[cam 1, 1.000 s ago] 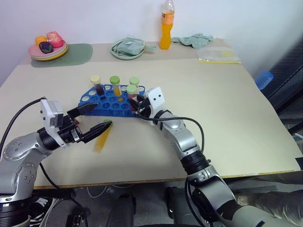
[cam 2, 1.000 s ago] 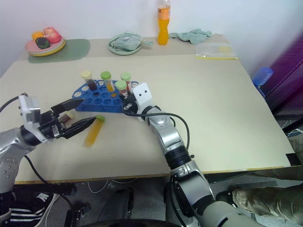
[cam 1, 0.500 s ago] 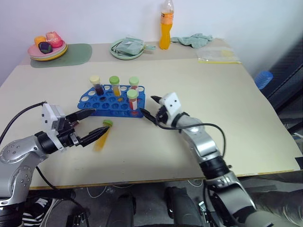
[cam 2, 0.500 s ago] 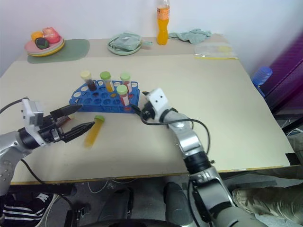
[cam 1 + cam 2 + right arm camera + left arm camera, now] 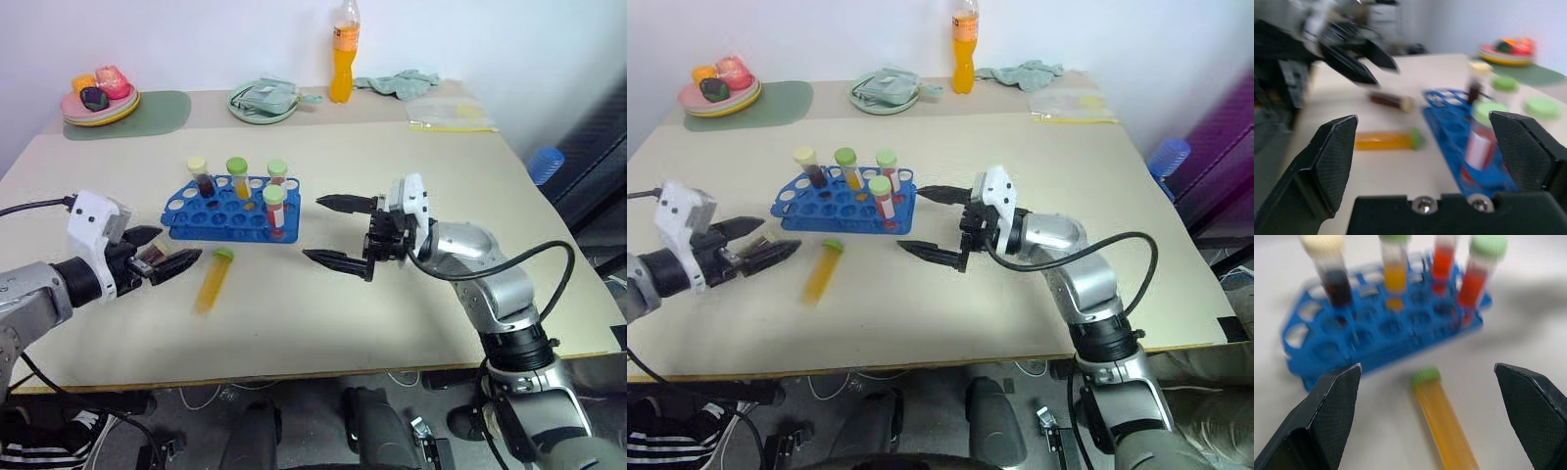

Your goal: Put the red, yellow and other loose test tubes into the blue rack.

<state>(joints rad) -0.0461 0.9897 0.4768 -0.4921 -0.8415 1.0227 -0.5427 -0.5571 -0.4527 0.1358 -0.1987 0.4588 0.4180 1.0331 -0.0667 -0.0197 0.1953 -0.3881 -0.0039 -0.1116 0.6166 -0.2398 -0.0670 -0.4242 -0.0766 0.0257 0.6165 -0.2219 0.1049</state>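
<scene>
Yellow liquid filled the loose clear plastic test tube with the green cap (image 5: 213,282), which lay flat on the beige bench (image 5: 411,176) just in front of the blue plastic rack (image 5: 230,209), cap toward the rack and long axis running away from it toward the bench's near edge. A second loose tube, dark red with a pale cap (image 5: 1391,101), lay on the bench beside the rack's left end, close to the left hand's fingertips.

The left hand (image 5: 161,257) hovered near the rack's front left corner, its two black fingers spread wide and holding nothing; seen along those fingers, the yellow tube lay between them and a little ahead, its length roughly in line with them. The right hand (image 5: 336,231) hung off the rack's right end, pointing toward it, fingers also wide apart and empty. The left hand looked the nearer to both loose tubes.

Four capped tubes stood upright in the rack: a dark one, a yellow one and two red. Many holes were free. Nothing lay between the left hand and the yellow tube. Well behind the rack stood an orange drink bottle (image 5: 343,54), a plate of toy food (image 5: 98,98) and a crumpled cloth (image 5: 402,82).
</scene>
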